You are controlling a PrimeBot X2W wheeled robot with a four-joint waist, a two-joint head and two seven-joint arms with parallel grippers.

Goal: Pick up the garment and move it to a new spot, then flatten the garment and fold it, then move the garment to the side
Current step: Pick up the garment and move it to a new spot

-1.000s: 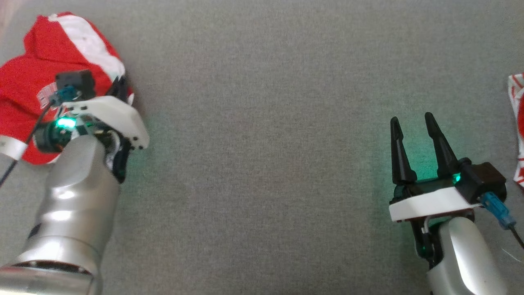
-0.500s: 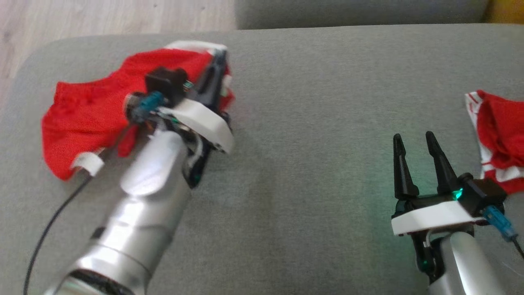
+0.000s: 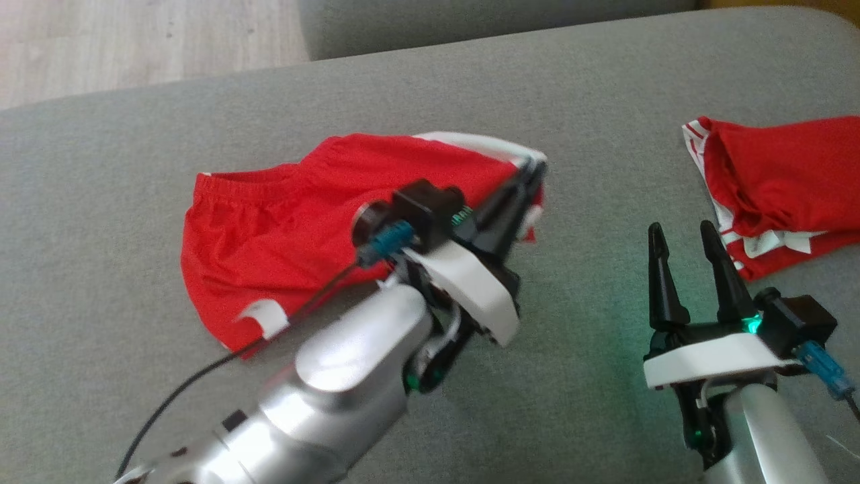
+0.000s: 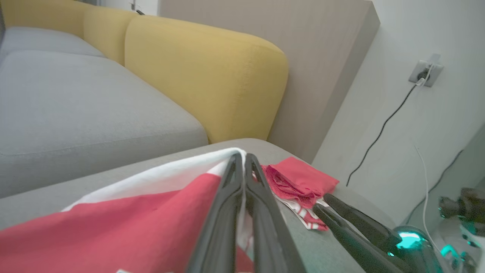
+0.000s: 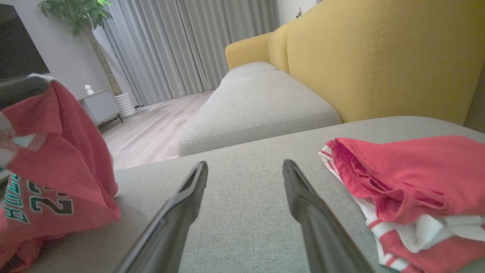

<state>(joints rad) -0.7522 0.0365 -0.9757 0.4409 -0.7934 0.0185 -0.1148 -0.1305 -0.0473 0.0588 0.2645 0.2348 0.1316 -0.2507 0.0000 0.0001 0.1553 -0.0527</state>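
The garment (image 3: 269, 235), red with a white band, is found on the left half of the grey cushion (image 3: 430, 87). Its upper right corner is pinched between the fingers of the left gripper (image 3: 531, 176), which are pressed together on the cloth with no gap. From this corner the cloth is spread to the left and downward in the head view, so its long axis is directed from the gripper toward the lower left. In the right wrist view the cloth is seen hanging, with part of a dark print on it, so the held end is judged to be lifted.

The right gripper (image 3: 680, 230) is opened wide over bare cushion, with nothing between its fingers. It is well apart from the held corner, to the right of it, and a second garment (image 3: 779, 178), red and folded, is lying near it on the far right. The left arm is therefore the nearer one, and the bare cushion between the two grippers is judged to be the free spot for laying down.

Part of the lower edge of the garment is covered by the left forearm (image 3: 349, 376), and it cannot be told if the far hem is touching the cushion. The second garment is cut off at the right edge.
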